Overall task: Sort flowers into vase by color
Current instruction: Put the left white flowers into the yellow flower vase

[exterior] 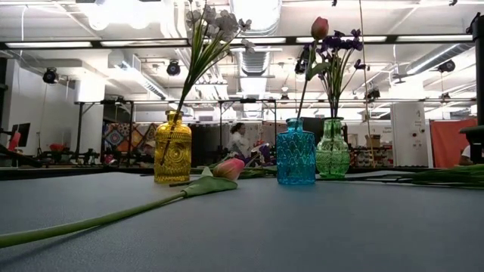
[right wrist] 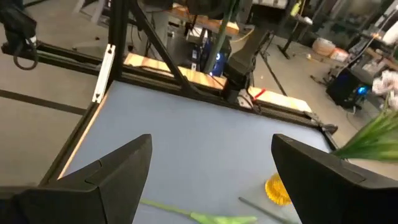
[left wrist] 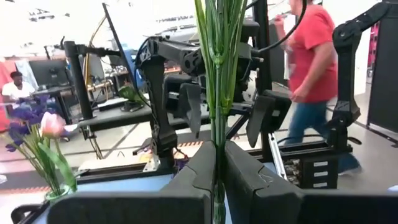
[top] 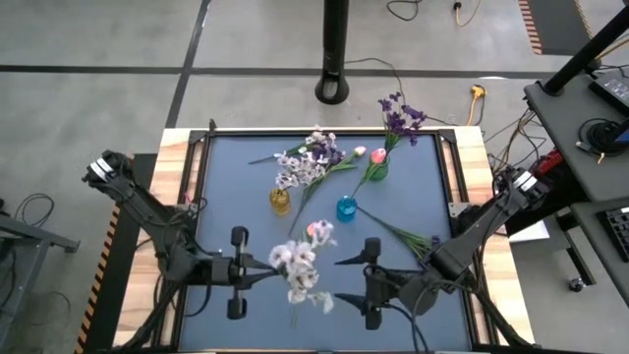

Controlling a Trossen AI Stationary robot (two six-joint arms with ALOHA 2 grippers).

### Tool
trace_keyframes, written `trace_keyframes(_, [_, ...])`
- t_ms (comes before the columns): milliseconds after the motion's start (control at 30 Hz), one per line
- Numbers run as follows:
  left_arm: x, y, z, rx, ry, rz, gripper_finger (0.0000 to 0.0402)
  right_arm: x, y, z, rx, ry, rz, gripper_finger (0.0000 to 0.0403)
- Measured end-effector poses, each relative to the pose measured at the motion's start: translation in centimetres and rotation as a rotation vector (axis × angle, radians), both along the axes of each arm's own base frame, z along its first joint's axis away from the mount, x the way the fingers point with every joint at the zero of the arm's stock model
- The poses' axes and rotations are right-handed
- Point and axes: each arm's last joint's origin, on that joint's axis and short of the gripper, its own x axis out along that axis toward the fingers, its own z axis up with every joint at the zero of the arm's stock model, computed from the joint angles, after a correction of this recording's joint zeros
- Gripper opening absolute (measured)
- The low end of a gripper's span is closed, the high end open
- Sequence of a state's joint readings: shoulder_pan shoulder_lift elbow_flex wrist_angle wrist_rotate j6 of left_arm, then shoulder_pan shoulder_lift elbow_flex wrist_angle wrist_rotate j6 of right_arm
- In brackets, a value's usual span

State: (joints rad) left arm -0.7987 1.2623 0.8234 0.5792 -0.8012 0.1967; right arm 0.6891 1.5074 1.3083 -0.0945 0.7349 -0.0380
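No legible writing or labels. Near edge: left gripper (top: 257, 272) clenched on the green stems (left wrist: 219, 74) of a white spray (top: 300, 267), held upright off the table (top: 226, 177); right gripper (top: 346, 279) just beside it, fingers spread, holding nothing. Centre: pink tulip (top: 316, 230) lying flat. Beyond: yellow vase (top: 280, 202) with white sprays, blue vase (top: 346, 208) with a tulip, green vase (top: 377, 169) with purple blossoms (top: 400, 117).
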Motion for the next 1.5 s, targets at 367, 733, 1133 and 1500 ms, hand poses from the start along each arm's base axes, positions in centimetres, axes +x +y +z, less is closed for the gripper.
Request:
trace_keyframes(367, [2.9,-1.4,-1.9,0.092,-0.120,0.006,0.0000,1.7,1.3,1.0,-0.087,-0.237,0.034,0.0322])
trace_keyframes(733, [4.5,-1.7,-3.5,0.084,-0.162,0.005,0.0000,3.2,1.7,1.6,-0.064,-0.426,0.181,0.0322])
trace_keyframes(1133, [6.2,-0.9,-4.6,0.068,-0.207,0.037,0.0000,5.1,-0.7,1.6,-0.014,-0.428,0.105,0.0261])
trace_keyframes(1500, [6.4,-0.7,-4.6,0.077,-0.212,0.053,0.0000,5.5,-1.2,1.5,-0.004,-0.426,0.089,0.0107])
